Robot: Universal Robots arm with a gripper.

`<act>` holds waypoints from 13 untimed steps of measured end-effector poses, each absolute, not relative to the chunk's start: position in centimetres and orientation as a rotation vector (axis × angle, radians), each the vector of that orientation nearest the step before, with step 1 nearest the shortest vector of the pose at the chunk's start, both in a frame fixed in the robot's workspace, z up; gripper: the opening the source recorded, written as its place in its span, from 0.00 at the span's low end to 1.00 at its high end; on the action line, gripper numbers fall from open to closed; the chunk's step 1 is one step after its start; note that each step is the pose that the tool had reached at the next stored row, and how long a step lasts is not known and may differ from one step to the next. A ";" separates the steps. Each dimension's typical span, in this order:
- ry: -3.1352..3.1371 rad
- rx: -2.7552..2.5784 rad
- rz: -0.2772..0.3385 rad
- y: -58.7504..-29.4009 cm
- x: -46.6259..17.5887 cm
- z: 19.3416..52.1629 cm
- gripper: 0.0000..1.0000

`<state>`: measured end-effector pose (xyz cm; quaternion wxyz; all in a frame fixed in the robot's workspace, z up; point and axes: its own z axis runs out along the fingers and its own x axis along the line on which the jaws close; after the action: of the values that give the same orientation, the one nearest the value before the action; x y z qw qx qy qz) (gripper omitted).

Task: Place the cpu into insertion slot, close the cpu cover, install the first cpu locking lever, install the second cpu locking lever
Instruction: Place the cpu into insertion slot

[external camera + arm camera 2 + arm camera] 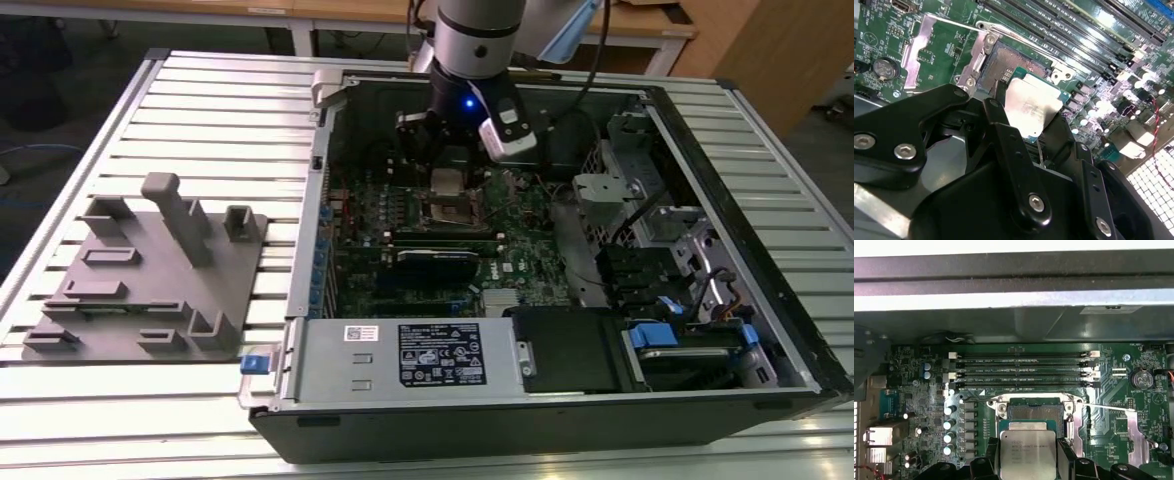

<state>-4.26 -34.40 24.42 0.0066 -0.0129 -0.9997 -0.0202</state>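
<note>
Holding one cpu (1028, 452) between two jaws

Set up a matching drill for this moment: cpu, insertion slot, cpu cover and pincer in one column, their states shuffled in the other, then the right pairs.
Things:
1. the cpu
2. the insertion slot
3. the cpu cover
4. the pincer

States:
A. swung open, away from the slot
B. shut on two opposite edges of the cpu
C. gripped, not yet seated in the slot
D. uncovered, brownish pin field showing

Pairs: 1-C, 2-D, 3-A, 4-B.
</note>
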 end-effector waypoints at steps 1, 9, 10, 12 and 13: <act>-3.128 -0.040 -0.063 -34.4 -4.3 24.3 0.54; -3.127 -0.040 -0.063 -34.4 -4.3 24.1 0.54; -3.127 -0.040 -0.063 -34.4 -4.3 24.1 0.54; -3.128 -0.040 -0.063 -34.3 -4.3 24.0 0.54; -3.127 -0.040 -0.063 -34.3 -4.3 24.0 0.54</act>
<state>-4.33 -34.35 23.96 0.0066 -0.0129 -0.9997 -0.0200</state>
